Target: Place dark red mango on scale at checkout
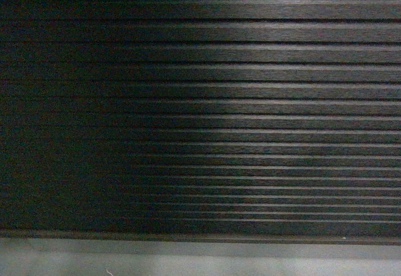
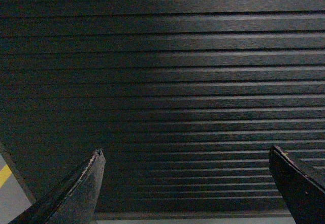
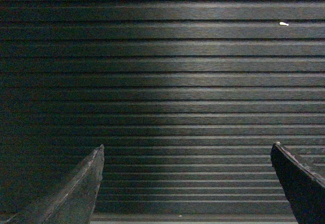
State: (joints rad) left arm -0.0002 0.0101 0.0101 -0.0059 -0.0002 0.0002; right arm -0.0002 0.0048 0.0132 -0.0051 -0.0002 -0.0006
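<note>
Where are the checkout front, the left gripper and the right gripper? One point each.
checkout (image 1: 200, 101): head view, middle of its slatted black front.
left gripper (image 2: 187, 155): left wrist view, midway between the two spread fingertips.
right gripper (image 3: 188, 150): right wrist view, midway between the two spread fingertips.

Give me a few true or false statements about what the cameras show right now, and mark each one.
1. The head view is filled by the checkout and its slatted black front. True.
2. The left gripper is open and empty. True.
3. The right gripper holds a mango. False: its fingers are spread with nothing between them.
4. The scale is in view. False: no camera shows it.
5. A yellow floor stripe shows in the left wrist view. True.
</note>
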